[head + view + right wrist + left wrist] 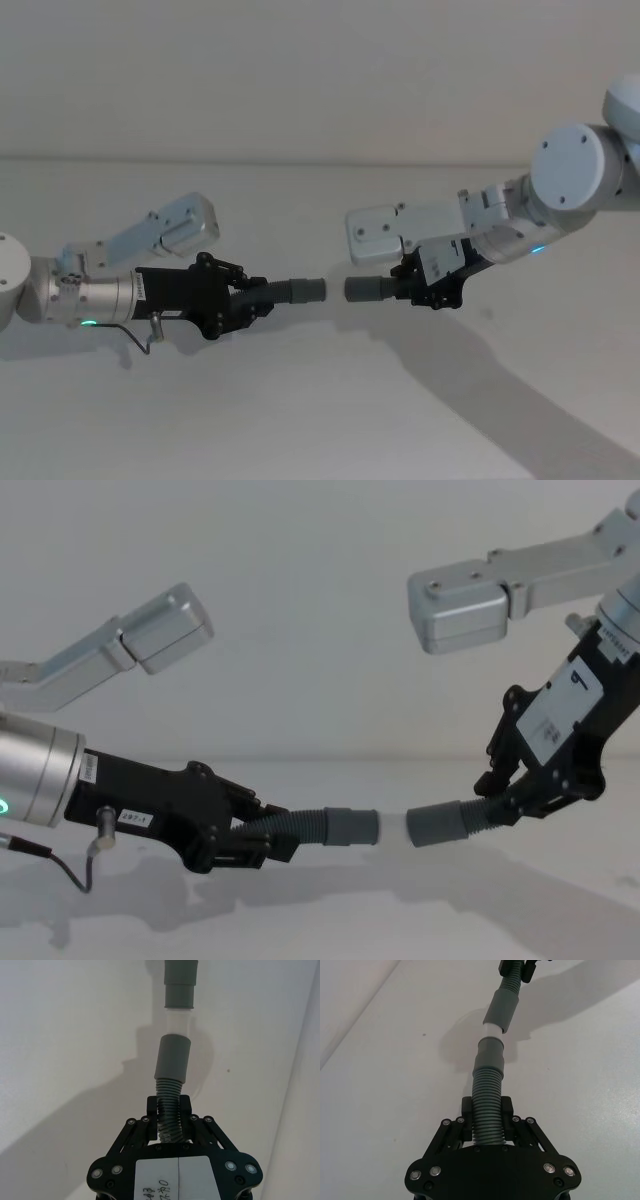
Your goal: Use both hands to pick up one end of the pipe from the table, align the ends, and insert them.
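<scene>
Item: two hose pieces, both held in the air above the worktop (320,420), cuff facing cuff.

Left gripper (252,297): jaws closed on the ribbed part of the left hose piece (283,291), its cuff (309,290) pointing toward the robot's right.

Right gripper (408,287): jaws closed on the ribs of the right hose piece (392,288), its cuff (362,289) pointing toward the robot's left.

Relation governing the next move: in the head view the two cuffs lay almost on one line, running left to right, apart by a short gap. In the chest view the left cuff (350,827) and right cuff (438,822) sat at near equal height, the right one tilted up slightly toward its gripper, with a whitish tip (393,828) between them. In the left wrist view that tip (492,1028) projected from the near cuff toward the far cuff, slightly off its axis.

Judgement: alignment looked nearly done; insertion would call for a small levelling correction, then closing along the shared axis. Both arms stood about equally near the meeting point.
</scene>
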